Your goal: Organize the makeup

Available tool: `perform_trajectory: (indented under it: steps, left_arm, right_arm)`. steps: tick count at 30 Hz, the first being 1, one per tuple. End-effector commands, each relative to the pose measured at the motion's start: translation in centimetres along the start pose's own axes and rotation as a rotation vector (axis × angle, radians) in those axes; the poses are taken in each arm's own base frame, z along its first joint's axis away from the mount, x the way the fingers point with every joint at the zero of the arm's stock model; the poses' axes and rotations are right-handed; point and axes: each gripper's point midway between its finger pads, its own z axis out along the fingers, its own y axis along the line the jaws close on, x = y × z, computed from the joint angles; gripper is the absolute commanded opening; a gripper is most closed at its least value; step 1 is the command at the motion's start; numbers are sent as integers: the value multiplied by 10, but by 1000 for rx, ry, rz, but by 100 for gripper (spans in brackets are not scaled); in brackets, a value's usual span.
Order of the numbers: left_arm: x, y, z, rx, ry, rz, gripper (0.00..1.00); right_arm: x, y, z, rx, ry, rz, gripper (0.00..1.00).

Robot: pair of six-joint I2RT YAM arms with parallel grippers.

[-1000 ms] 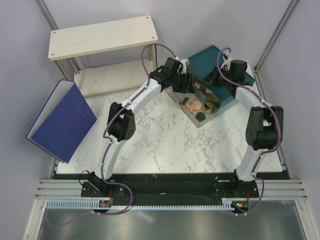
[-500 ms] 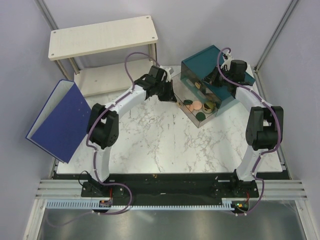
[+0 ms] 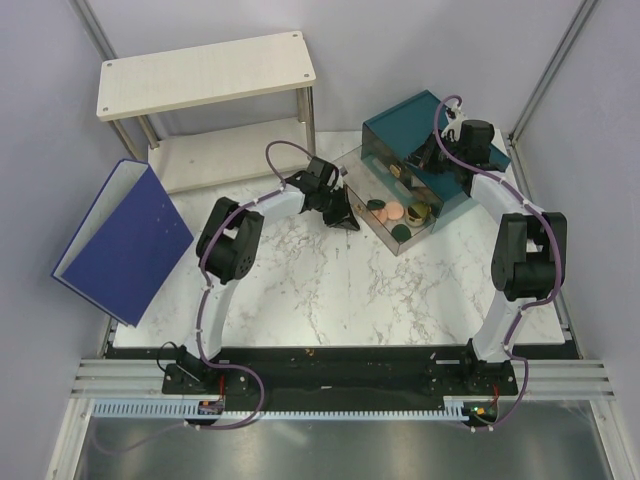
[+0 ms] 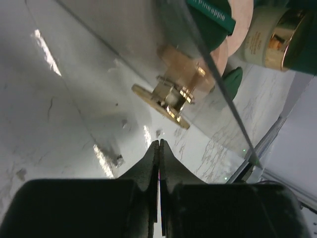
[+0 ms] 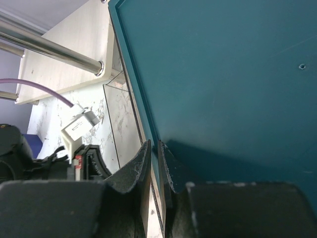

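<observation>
At the far right of the worktop (image 3: 320, 290) we see the teal drawer box (image 3: 420, 125) with its clear drawer (image 3: 375, 225) pulled out toward the middle. All the makeup (image 3: 400, 215) we can find lies inside that drawer. From above we make out peach-pink compacts (image 3: 394, 211) near the centre, with dark green lids (image 3: 401, 232) beside them toward the drawer front. A gold-rimmed tin (image 3: 419, 212) sits just to the compacts' right. Through the clear front wall, the left wrist view adds a mint-green tube (image 4: 267, 37) with a gold band. A dark green item with white lettering (image 4: 213, 14) lies over a compact.

We find the left end effector (image 4: 159, 145) clenched, fingertips pressed together with nothing between them. It sits low over the marble, just outside the drawer front. A gold knob (image 4: 171, 97) on that front wall points at it, close but apart. The knob and the clear wall stand between it and the makeup.

Our right end effector (image 5: 154, 145) is grasping the box, one finger on each side of a thin teal edge.

Well apart on the left, a blue binder (image 3: 125, 240) leans half off the worktop. A white shelf (image 3: 205, 75) stands at the far left corner, and one metal leg (image 5: 49, 49) of it shows past the box.
</observation>
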Motion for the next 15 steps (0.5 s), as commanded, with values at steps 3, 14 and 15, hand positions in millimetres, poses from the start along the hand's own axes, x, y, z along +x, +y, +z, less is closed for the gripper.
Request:
perform_trajectory:
  steps: [3, 14, 15]
  left_arm:
    - [-42, -56, 3, 167, -101, -96, 2]
    - [-52, -98, 47, 307, -146, -224, 2]
    - [-54, -104, 49, 320, -150, -246, 2]
  right_arm:
    - [109, -57, -3, 188, 307, 152, 19]
    - [108, -57, -2, 189, 306, 153, 19]
    - [108, -56, -2, 187, 305, 150, 19]
